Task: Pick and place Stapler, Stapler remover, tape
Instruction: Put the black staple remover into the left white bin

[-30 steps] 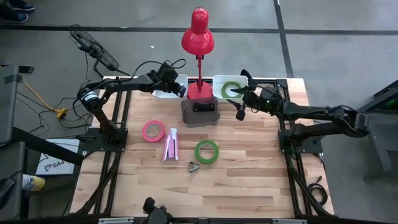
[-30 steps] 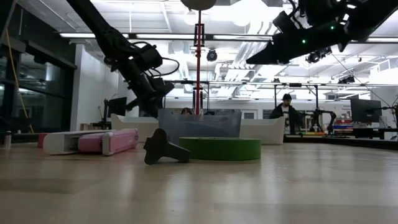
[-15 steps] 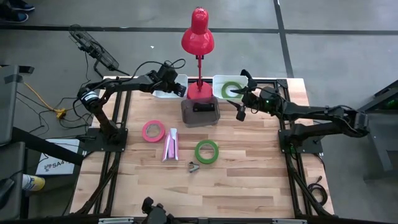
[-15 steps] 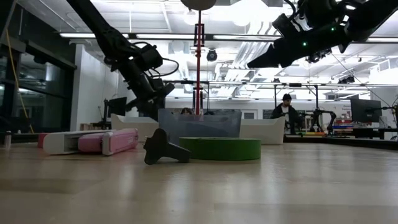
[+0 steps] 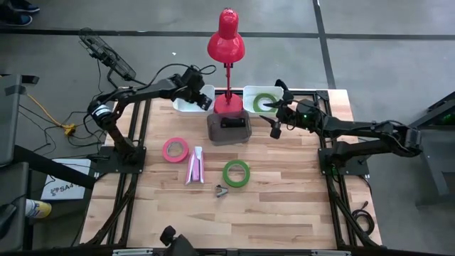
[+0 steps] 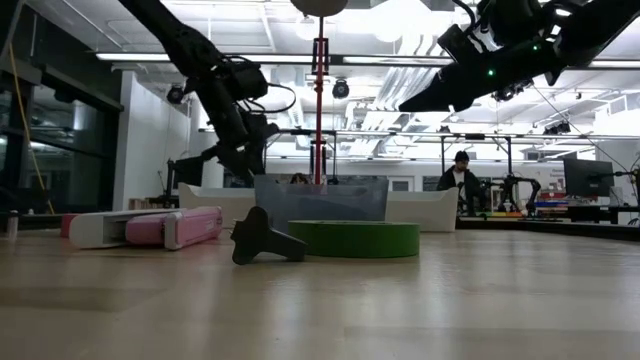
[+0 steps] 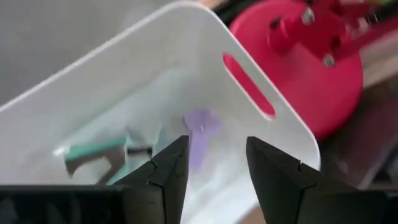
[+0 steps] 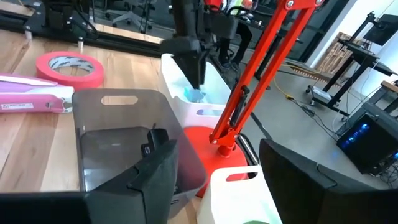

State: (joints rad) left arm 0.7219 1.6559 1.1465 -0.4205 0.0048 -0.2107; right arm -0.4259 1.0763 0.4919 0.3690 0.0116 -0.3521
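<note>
Lifting a little from the left white bin (image 5: 186, 105) beside the red lamp (image 5: 226, 43), the left gripper (image 7: 214, 163) now has its fingers narrowly parted and empty, a small purple item (image 7: 155, 146) and a teal one, probably staple removers, lying in that bin, so several placements look done while pink tape (image 5: 175, 149), pink stapler (image 5: 194, 164) and green tape (image 5: 237, 172) wait on the table (image 5: 284, 199); the right gripper (image 5: 276, 117) hovers by the lamp's other side, fingers parted around nothing.
</note>
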